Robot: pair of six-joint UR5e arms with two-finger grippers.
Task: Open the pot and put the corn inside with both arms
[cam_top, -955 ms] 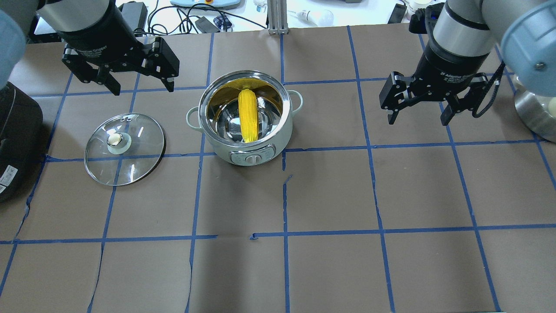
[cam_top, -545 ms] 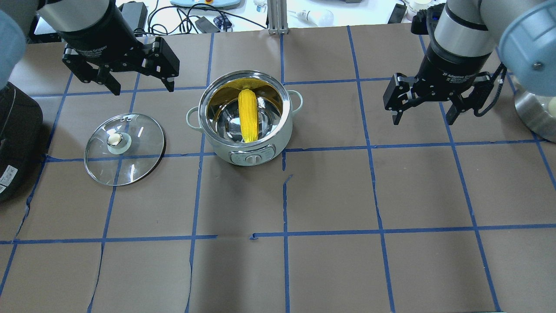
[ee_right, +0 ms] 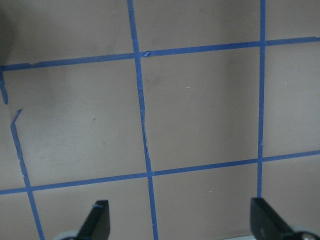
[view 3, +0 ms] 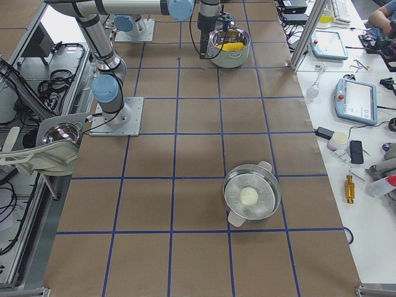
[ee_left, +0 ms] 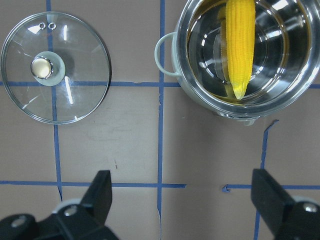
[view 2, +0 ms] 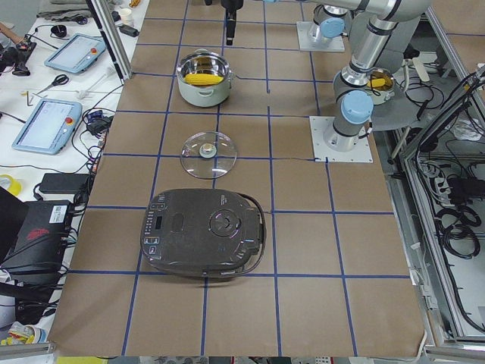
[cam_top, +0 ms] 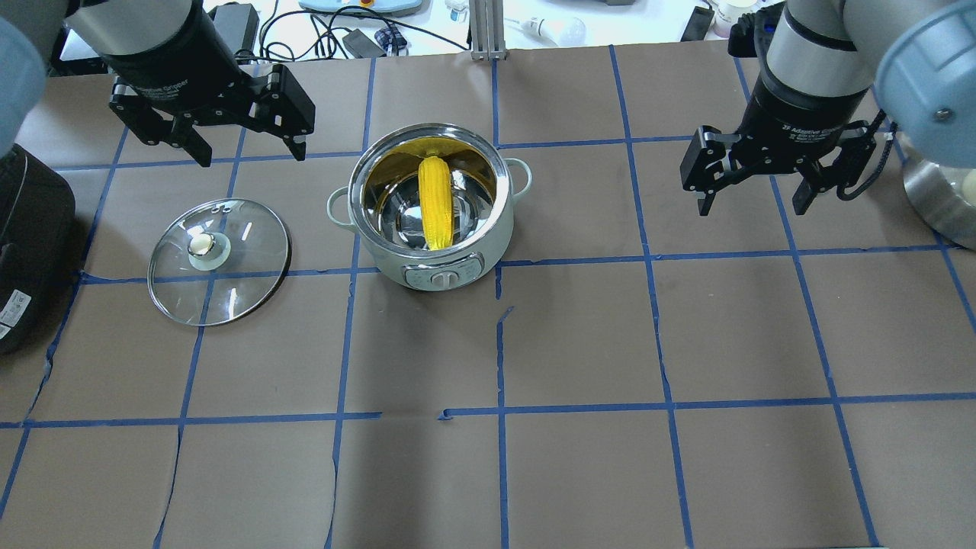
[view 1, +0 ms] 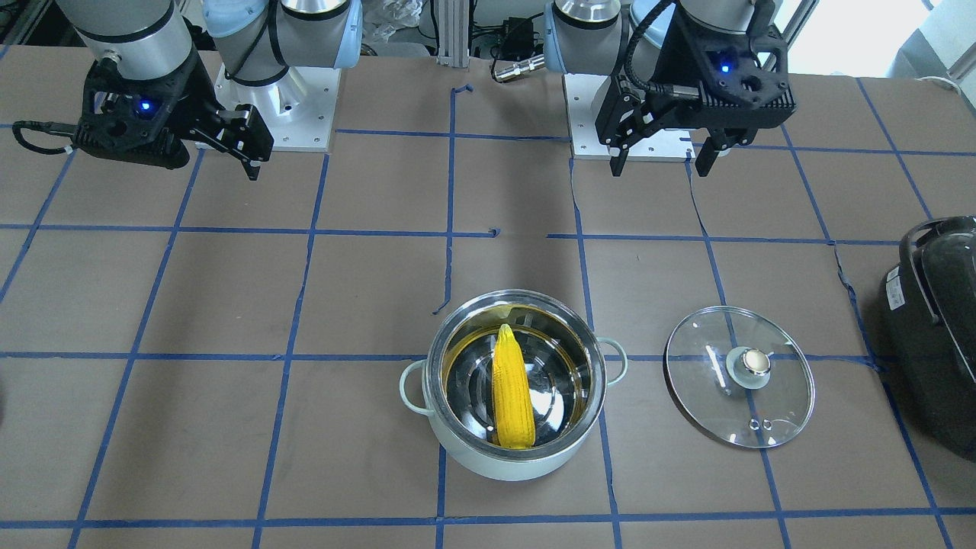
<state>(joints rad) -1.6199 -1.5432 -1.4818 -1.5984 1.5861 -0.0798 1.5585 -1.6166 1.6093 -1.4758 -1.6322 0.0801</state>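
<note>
The mint-green pot (cam_top: 429,255) stands open at the table's middle, also in the front view (view 1: 518,463) and the left wrist view (ee_left: 172,60). The yellow corn (cam_top: 435,202) lies inside it, leaning on the steel wall, seen too in the front view (view 1: 512,398) and the left wrist view (ee_left: 240,45). The glass lid (cam_top: 219,261) with its brass knob lies flat on the table left of the pot. My left gripper (cam_top: 248,152) is open and empty, raised beyond the lid. My right gripper (cam_top: 755,202) is open and empty, raised well right of the pot.
A bulky black appliance (cam_top: 27,252) sits at the table's left edge, near the lid. A steel pot with a pale round item (view 3: 250,197) stands on the table's right part. Cables and devices lie beyond the far edge (cam_top: 335,30).
My right gripper has drifted a little to the right and away from the pot. The left gripper, pot, corn and lid have not moved.
</note>
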